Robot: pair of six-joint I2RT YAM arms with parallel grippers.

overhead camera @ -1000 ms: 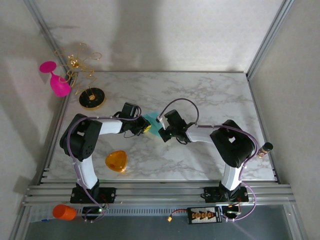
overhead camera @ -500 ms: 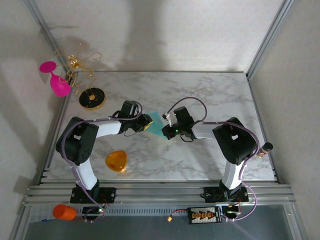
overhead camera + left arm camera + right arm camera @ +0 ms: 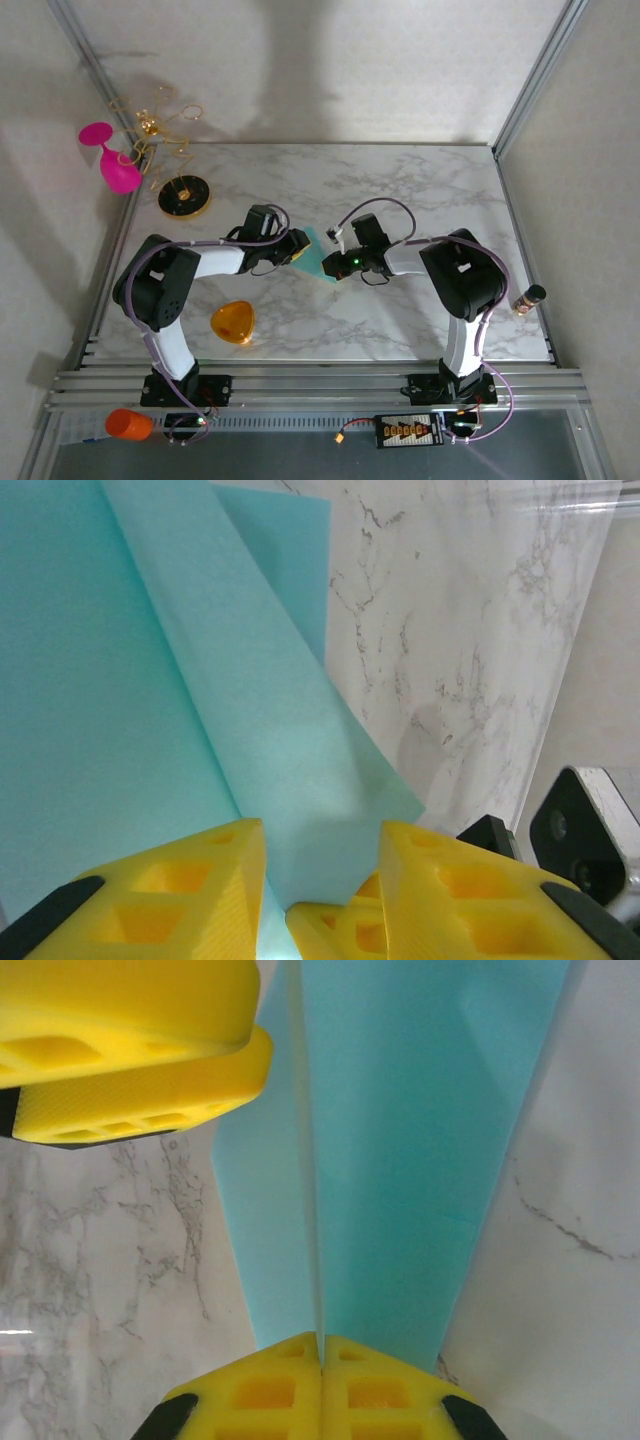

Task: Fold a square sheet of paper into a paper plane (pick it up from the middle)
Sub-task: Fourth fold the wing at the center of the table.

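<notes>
Mid-table, between the two arms: the paper [image 3: 317, 254], teal, partly folded, its flat layers on the marble table [image 3: 430, 190]. Met from both sides, with the left gripper [image 3: 299, 245] at its left edge and the right gripper [image 3: 335, 264] at its right end, the two very near each other.

From the right wrist: yellow fingers [image 3: 270, 1395] pressed together with no gap, clamped on the near end of the paper's raised centre crease. Running away from that pinch, a thin standing ridge, with a narrow flap to its left and a wider one to its right, both lying on marble. At top left of that view, the other gripper's yellow fingers just over the far part of the narrow flap; touching or not, cannot tell.

From the left wrist: fingers [image 3: 180, 880] apart, with a clear gap between them and a folded flap passing diagonally down into that gap, loose there as far as can be told. To the left, a wider teal layer beneath; to the right, a pointed corner of the flap jutting over bare marble.

Elsewhere from above: orange rounded piece [image 3: 232, 322] on the table beside the left arm, well apart from the paper. Pink glass [image 3: 110, 160] and gold wire stand [image 3: 178, 190] by the far left corner. Orange cup [image 3: 128, 424] below the table's near edge, at lower left.
</notes>
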